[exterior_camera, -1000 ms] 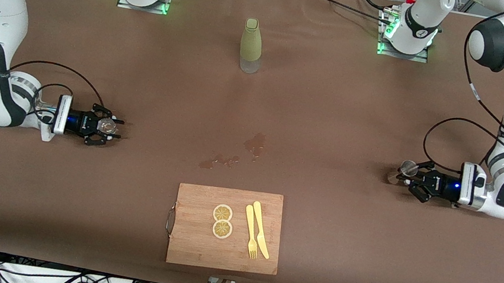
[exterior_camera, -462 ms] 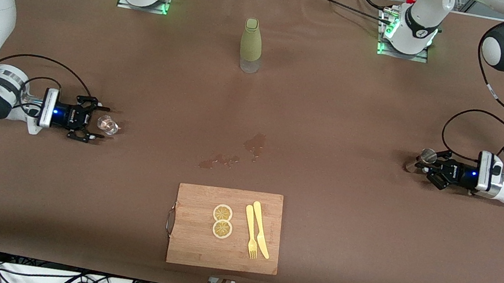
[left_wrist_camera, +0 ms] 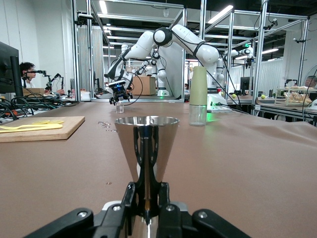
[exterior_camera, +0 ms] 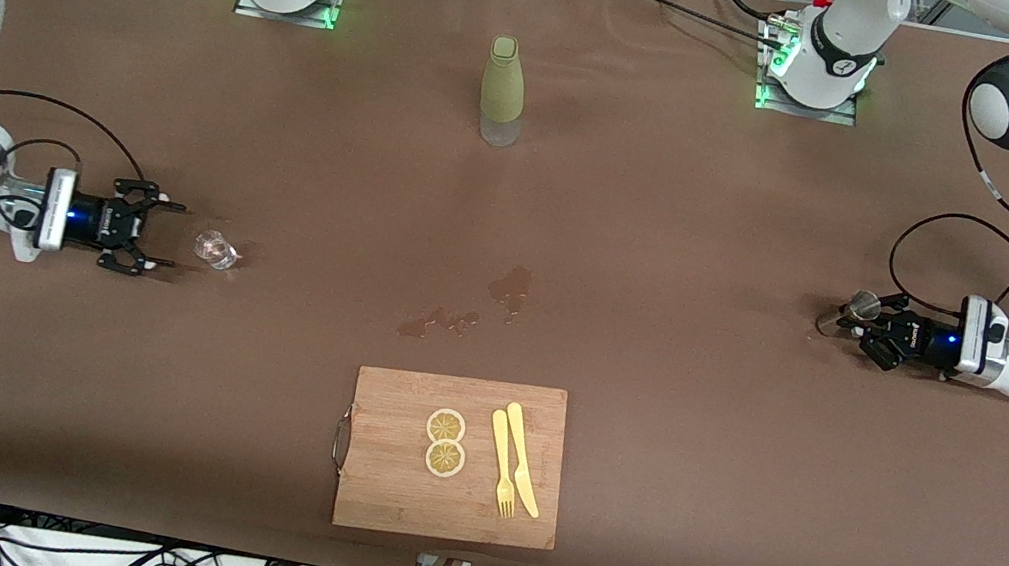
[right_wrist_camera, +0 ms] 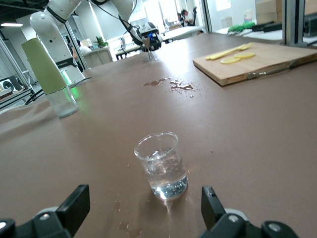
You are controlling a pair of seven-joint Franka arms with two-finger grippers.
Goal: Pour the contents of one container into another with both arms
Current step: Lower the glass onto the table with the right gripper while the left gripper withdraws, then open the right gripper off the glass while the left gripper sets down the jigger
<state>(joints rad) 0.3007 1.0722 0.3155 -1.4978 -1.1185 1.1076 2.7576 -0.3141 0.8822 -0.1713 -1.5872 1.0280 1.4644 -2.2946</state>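
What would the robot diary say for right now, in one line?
right gripper: open, beside glass of water | left gripper: shut on metal cup | spill: on table

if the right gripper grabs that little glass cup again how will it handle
The glass cup looks smooth and clear, so probably slippery and breakable under a hard squeeze. It holds liquid, with wet marks on the table at its base, so a tilt would likely spill. The right gripper is open beside it; the left gripper holds the metal cup.
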